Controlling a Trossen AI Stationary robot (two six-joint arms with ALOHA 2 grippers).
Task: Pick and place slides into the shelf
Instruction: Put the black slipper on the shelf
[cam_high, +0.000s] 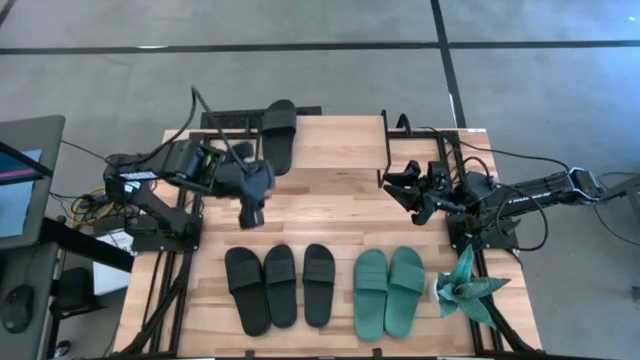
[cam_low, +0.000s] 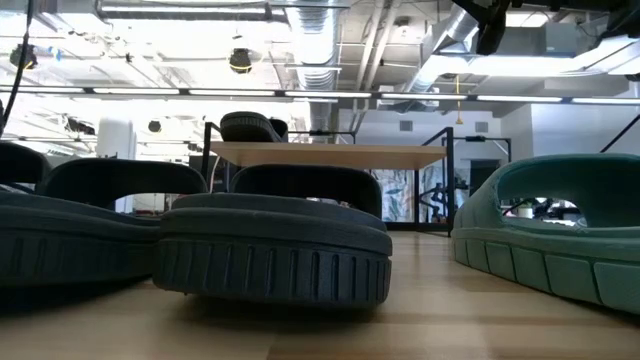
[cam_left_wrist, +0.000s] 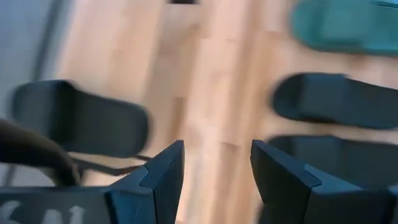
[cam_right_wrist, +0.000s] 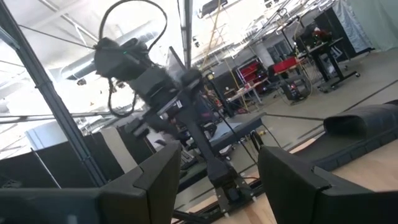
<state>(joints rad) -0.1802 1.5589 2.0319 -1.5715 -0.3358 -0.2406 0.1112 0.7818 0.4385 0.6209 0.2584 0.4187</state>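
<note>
One black slide (cam_high: 279, 133) already lay on the shelf (cam_high: 340, 145) at the worktop's far edge, toward the shelf's left end, its toe hanging over the back. The other five sat in a row along the near edge: three black slides (cam_high: 279, 286) side by side toward the near-left corner, and the pair of teal slides (cam_high: 388, 291) just beside them toward the near-right corner. In the low view the shelf's plank top (cam_low: 340, 154) showed beyond the row, with that first black slide on it.

I had the left gripper (cam_high: 250, 214) hanging over bare worktop between the shelf and the black row, jaws spread and holding nothing. In its wrist view the fingers (cam_left_wrist: 163, 176) stood apart over the wood. The right gripper (cam_high: 408, 187) waited at the right side of the worktop, jaws spread too, empty, above the surface.

I judged the step in hand to be the reach for the next black slide. To do it well I would come down over the slide nearest the left gripper, turn the wrist so the fingers straddle the strap or one side wall across its width, and close only once both fingers were low enough, since the rubber could flex and slip. I would lift clear of its neighbours, which lay almost touching, then set it beside the one on the shelf.

I could read no brand, label or writing on the slides or the shelf
</note>
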